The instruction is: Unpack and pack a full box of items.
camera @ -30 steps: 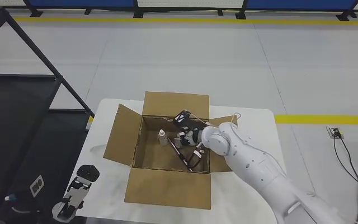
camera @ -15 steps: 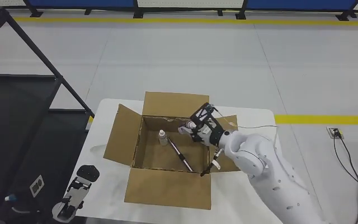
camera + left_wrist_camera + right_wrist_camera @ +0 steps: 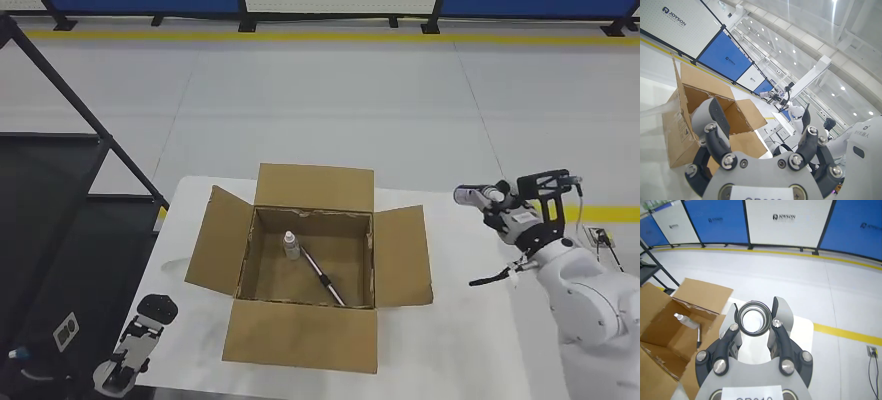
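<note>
A pale grey floor (image 3: 350, 90) crossed by a yellow line (image 3: 300, 36) and fenced by blue and white panels (image 3: 783, 222) surrounds a white surface (image 3: 450, 300). There an open cardboard box (image 3: 300, 340) sits with all four flaps folded outward.

The robot's right hand (image 3: 755, 309) holds a can (image 3: 739, 318), one finger pressed to each side of it, with the can's metal-rimmed end facing the wrist camera. In the top view the can lies roughly level in the grip. It hangs over the right part of the surface, well apart from the box and beyond its right flap.

A small clear bottle (image 3: 290, 244) with a white cap remains inside the box, near the far wall. A thin, dark-tipped stick (image 3: 322, 275) lies slantwise across the box floor just beside the bottle.

The left hand (image 3: 761, 113) sits low beside the box, looking up past its torn cardboard edge. Its fingers are spread wide with nothing between them. The right arm and its can show far off beyond the box in that view.
</note>
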`<action>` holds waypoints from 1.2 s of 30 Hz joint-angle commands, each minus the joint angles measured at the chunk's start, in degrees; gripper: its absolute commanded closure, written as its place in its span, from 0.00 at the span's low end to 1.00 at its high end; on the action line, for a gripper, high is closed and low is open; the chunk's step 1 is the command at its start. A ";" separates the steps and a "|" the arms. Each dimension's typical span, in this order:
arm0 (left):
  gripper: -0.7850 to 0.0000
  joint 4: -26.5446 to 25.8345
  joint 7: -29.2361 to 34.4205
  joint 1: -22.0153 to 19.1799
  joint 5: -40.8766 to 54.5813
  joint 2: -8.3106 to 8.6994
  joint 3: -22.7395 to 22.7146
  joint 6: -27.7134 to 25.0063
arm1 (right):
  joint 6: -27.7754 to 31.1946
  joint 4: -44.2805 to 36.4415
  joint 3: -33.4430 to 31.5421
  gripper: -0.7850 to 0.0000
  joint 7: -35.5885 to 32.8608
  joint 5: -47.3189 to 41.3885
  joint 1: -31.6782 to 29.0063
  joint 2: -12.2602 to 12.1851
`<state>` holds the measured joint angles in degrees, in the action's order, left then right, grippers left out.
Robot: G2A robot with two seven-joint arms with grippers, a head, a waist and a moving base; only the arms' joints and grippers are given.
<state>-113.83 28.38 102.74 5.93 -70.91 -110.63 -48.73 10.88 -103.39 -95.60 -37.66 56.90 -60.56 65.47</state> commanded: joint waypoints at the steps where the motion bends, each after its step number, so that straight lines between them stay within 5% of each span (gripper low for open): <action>1: 0.00 0.00 0.00 0.00 0.00 0.00 0.00 0.00 | 0.30 4.15 0.20 1.00 -1.11 0.86 0.57 -0.16; 11: 0.00 0.00 0.00 0.00 0.00 0.00 0.00 0.00 | 2.89 18.62 3.58 1.00 -4.48 3.72 3.98 -0.62; 25: 0.00 0.00 0.00 0.00 0.00 0.00 0.00 0.00 | 1.50 26.99 9.04 1.00 -8.05 3.25 7.02 -0.41; 26: 0.00 0.00 0.00 0.00 0.00 0.00 0.00 0.00 | 1.24 27.10 9.31 0.88 -7.96 3.24 7.02 -0.39; 27: 0.00 0.00 0.00 0.00 0.00 0.00 0.00 0.00 | 1.01 27.18 9.63 0.58 -7.83 3.07 6.99 -0.36; 28: 0.00 0.00 0.00 0.00 0.00 0.00 0.00 0.00 | 0.86 27.19 9.75 0.10 -7.80 3.04 7.00 -0.36; 29: 0.00 0.00 0.00 0.00 0.00 0.00 0.00 0.00 | 0.70 27.17 9.93 0.00 -7.82 3.06 6.98 -0.36; 36: 0.00 0.00 0.00 0.00 0.00 0.00 0.00 0.00 | -0.21 26.36 10.44 0.00 -8.61 2.62 6.88 -0.48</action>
<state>-113.83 28.38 102.74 5.93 -70.91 -110.63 -48.73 10.78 -76.88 -85.18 -46.17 59.56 -53.66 65.01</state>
